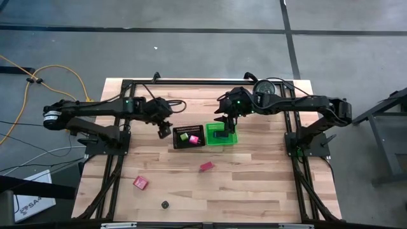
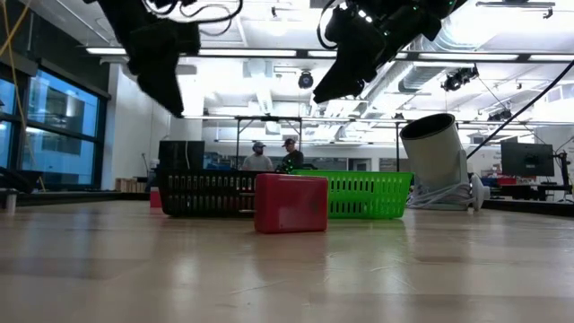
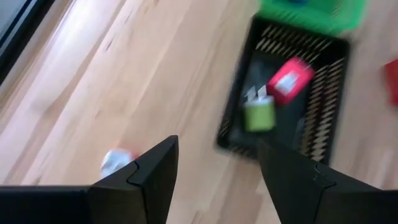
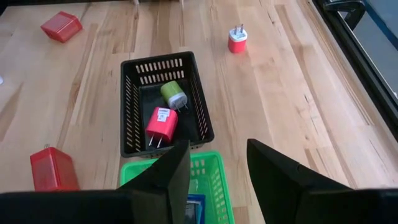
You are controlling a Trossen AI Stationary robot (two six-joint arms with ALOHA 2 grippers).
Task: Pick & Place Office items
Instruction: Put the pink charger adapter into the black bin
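Wooden table (image 1: 254, 184): black tray (image 1: 189, 137) touching green bin (image 1: 220, 134).

My black mesh tray (image 4: 165, 102) holds a pink plug (image 4: 161, 126) and a lime one (image 4: 173, 94); the bin (image 4: 214, 180) is bright green, a red block (image 4: 53, 168) sits on pale striped wood (image 4: 292, 93).
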